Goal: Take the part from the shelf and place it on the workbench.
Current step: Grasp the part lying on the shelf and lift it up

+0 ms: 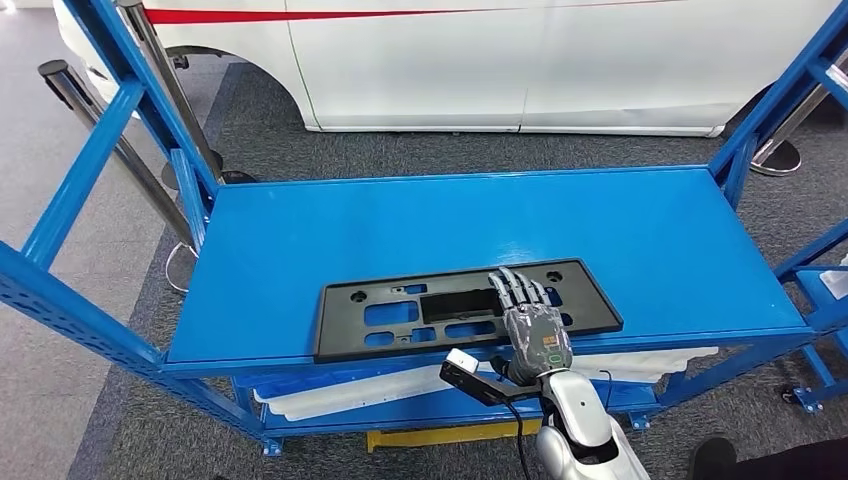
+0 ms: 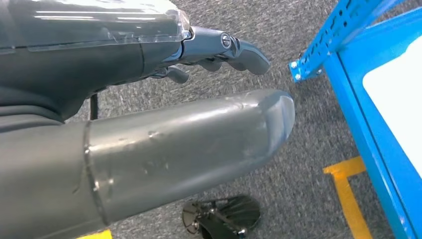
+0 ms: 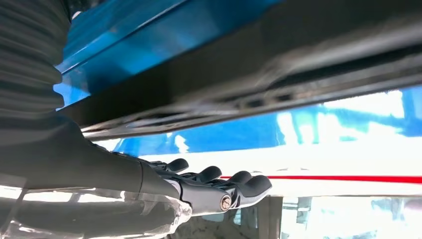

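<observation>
Part (image 1: 465, 308), a flat black plate, lies near the shelf's (image 1: 300, 230) front edge, under the right hand (image 1: 530, 322), whose extended fingers hover above it without grasping. Left hand (image 2: 219, 52) hangs released. Better to curl fingers round the near rim before lifting, I judge.

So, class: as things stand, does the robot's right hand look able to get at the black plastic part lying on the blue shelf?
Probably yes: the right hand already lies over the near edge of the black part, and nothing else on the blue shelf blocks it.
</observation>
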